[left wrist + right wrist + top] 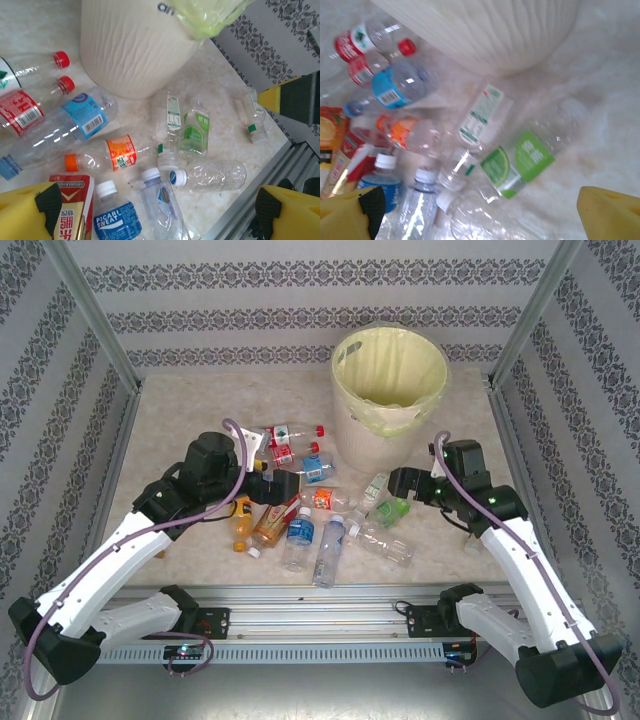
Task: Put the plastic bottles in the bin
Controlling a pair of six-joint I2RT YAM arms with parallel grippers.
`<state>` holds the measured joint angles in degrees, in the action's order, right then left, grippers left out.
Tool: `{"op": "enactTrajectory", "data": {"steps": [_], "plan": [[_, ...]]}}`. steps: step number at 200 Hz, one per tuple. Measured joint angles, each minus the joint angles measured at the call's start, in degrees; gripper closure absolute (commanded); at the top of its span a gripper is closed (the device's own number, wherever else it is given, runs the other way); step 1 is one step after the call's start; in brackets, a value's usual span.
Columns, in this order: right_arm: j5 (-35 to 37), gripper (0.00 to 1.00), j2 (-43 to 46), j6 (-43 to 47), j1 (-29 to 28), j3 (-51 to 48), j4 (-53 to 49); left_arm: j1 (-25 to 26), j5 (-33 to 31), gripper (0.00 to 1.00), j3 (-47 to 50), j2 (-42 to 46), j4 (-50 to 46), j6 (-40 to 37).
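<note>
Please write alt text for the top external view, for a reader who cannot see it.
Plastic bottles lie scattered on a table in front of an upright, bag-lined bin. The left gripper and right gripper, both open, reach in from the near edge at either side of the pile.

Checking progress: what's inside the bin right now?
From above, the bin holds a visible yellowish bag liner; the bottles lie outside it. Its bottom nearest the camera is hidden by the rim.

Cream, yellow-lined bin [372,445]; bottles [120,152] labelled red, blue, orange, green; wallpaper [300,320] grey damask stripes; table [170,410] seemingly beige marbled.
</note>
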<state>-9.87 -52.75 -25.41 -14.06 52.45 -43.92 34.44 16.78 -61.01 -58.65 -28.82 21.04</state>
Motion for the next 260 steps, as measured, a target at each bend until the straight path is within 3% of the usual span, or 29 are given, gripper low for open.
{"op": "enactTrajectory", "data": {"steps": [66, 162, 260], "plan": [[3.7, 0.04, 4.0, -5.6, -6.1, -8.9, -0.3, 3.5, -1.9, 0.00, 6.0, 1.5, 4.3, 2.4], [11.5, 0.18, -1.8, -20.5, -5.9, -11.2, 2.3, 5.7, -2.3, 0.00, 8.6, 2.1, 7.7, 1.4], [12.2, 0.22, -6.3, -27.7, -4.8, -13.4, 14.3, 6.4, -0.8, 0.00, 8.2, -3.2, 8.3, 0.6]]}}
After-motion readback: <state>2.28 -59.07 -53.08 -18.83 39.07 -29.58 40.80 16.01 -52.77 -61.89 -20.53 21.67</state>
